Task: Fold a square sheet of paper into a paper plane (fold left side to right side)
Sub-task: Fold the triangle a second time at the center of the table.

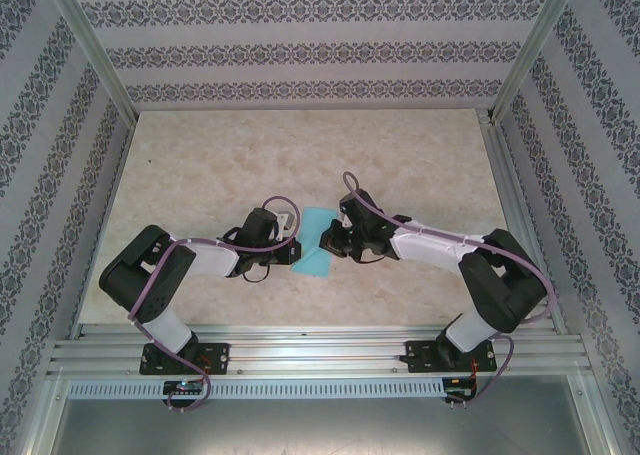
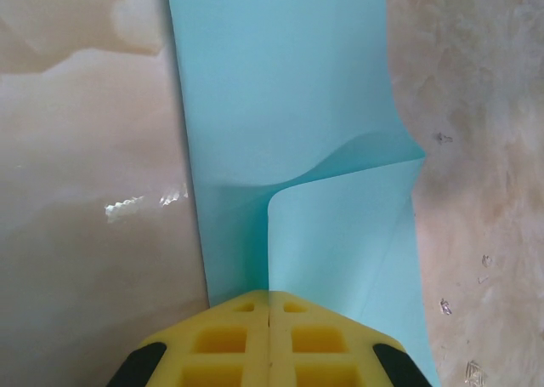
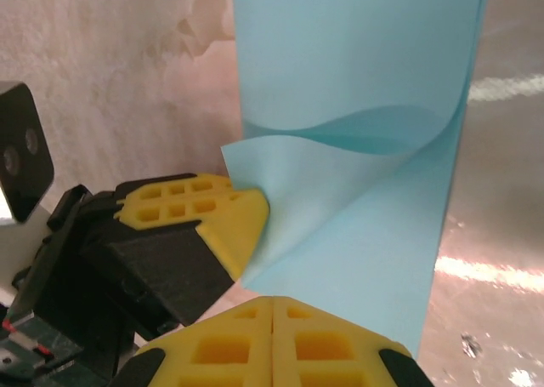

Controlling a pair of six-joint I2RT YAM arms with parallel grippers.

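Observation:
The light-blue square sheet of paper [image 1: 314,251] lies on the marble table between both grippers. It looks like a long strip with one flap curled up, not a pointed paper plane. My left gripper [image 1: 293,247] is shut on that raised flap. In the left wrist view the flap's edge [image 2: 270,234] runs straight into the closed yellow fingers [image 2: 238,336], and the flat sheet [image 2: 289,81] stretches beyond. The right wrist view has the left fingers [image 3: 200,213] pinching the flap's corner beside the sheet [image 3: 357,64]. My right gripper [image 3: 272,300] is shut, its tips above the sheet with nothing visibly between them.
The marble table top [image 1: 200,165] is ringed by patterned walls [image 1: 300,45] and aluminium posts. A metal rail [image 1: 320,350] runs along the near edge by the arm bases. Purple cables [image 1: 350,190] loop over both arms.

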